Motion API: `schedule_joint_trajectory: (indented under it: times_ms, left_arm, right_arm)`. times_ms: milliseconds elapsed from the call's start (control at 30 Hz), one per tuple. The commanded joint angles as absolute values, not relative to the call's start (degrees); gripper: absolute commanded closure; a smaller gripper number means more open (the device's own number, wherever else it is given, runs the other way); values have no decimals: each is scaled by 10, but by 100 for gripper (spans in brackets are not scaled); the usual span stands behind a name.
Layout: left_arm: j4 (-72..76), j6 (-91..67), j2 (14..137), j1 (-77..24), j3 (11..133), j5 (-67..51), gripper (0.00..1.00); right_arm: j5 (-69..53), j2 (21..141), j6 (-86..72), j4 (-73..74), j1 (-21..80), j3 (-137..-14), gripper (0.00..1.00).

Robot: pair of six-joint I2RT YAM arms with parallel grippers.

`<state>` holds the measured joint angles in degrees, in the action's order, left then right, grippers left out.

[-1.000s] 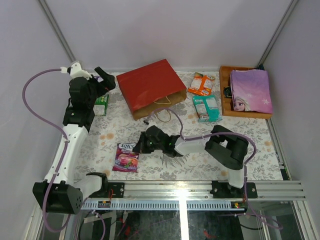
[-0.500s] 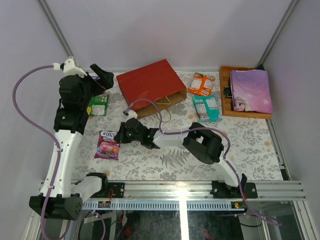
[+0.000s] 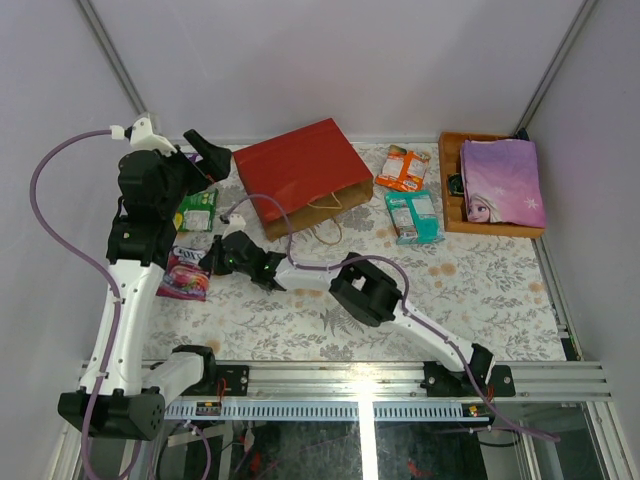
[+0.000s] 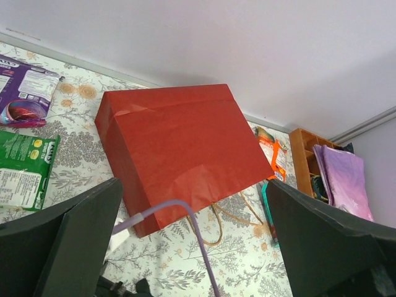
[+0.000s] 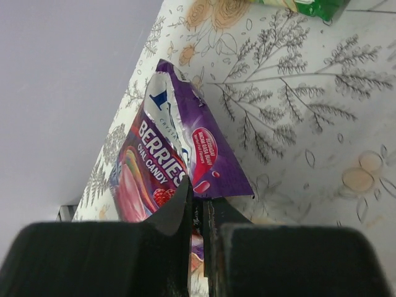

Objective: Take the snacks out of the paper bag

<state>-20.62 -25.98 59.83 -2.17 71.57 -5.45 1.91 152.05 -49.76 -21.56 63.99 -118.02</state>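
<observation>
- Five snack packets lie out on the tabletop [image 3: 480, 290]. The purple berries packet [image 5: 167, 161] is by the left edge, and the right end effector [image 5: 197, 199] has its fingers pressed together on that packet's right edge.
- Your left end effector [image 3: 205, 158] hangs raised over the far-left corner, fingers spread wide and holding nothing.
- The paper bag [image 3: 300, 175] lies on its side near the far edge with its mouth and cord handles [image 3: 325, 205] towards the near edge. No view shows whether anything is left inside.
- A green packet [image 3: 198, 210] lies just left of the bag, and a second purple packet [image 4: 25, 93] lies beyond it in the far-left corner. The orange packet [image 3: 403, 167] and teal packet [image 3: 412, 215] lie between the bag and the wooden tray [image 3: 450, 185].
- The packets look light, soft and slippery, since glossy film tends to crumple and slide. You are likely better off pinching a flat crimped seam or corner than the puffed middle.
- The bag looks like thin, light paper that would probably skid or fold if pushed. Consider steadying the mouth's upper lip or a handle before you reach in.
</observation>
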Motion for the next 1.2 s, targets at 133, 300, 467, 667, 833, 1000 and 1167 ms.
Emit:
schedule_joint_trajectory:
  times_ms: [133,300,467,667,833,1000,1167]
  left_arm:
    - [-189,-261,601,-19,721,-73,0]
    - [-182,-261,609,-19,718,-86,0]
    - [-178,-264,619,-18,718,-98,0]
    - [-180,-264,624,-19,722,-105,0]
    - [-187,-260,619,-18,725,-100,0]
    - [-190,-256,615,-19,726,-98,0]
    - [-187,-257,614,-19,723,-102,0]
  right_arm:
    - [44,1632,-500,-215,636,-1383,100]
    - [79,1664,-527,-247,644,-1411,96]
    - [99,1687,-528,-254,652,-1443,80]
    - [85,1668,-526,-258,653,-1416,14]
    - [146,1536,-506,-261,651,-1229,0]
    - [235,1393,-549,-262,650,-1003,1]
    - [205,1348,-609,-283,651,-907,43]
